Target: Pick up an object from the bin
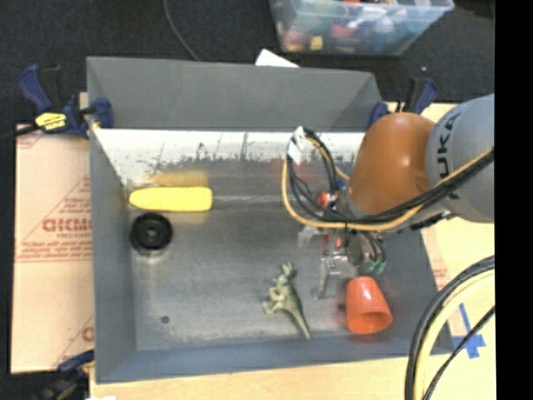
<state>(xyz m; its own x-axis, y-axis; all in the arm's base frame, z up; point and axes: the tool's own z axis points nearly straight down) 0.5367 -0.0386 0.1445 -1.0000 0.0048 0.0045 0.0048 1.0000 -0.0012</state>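
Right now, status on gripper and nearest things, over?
Gripper over bin's right front. Green toy dinosaur one side, orange cup the other. Yellow block, black disc far left.

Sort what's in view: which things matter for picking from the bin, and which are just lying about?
Job in hand:
gripper
grey bin
orange cup and green toy dinosaur, both next to the gripper
yellow block and black round cap, at the bin's left

Lying about:
clear tub of toys, outside the bin
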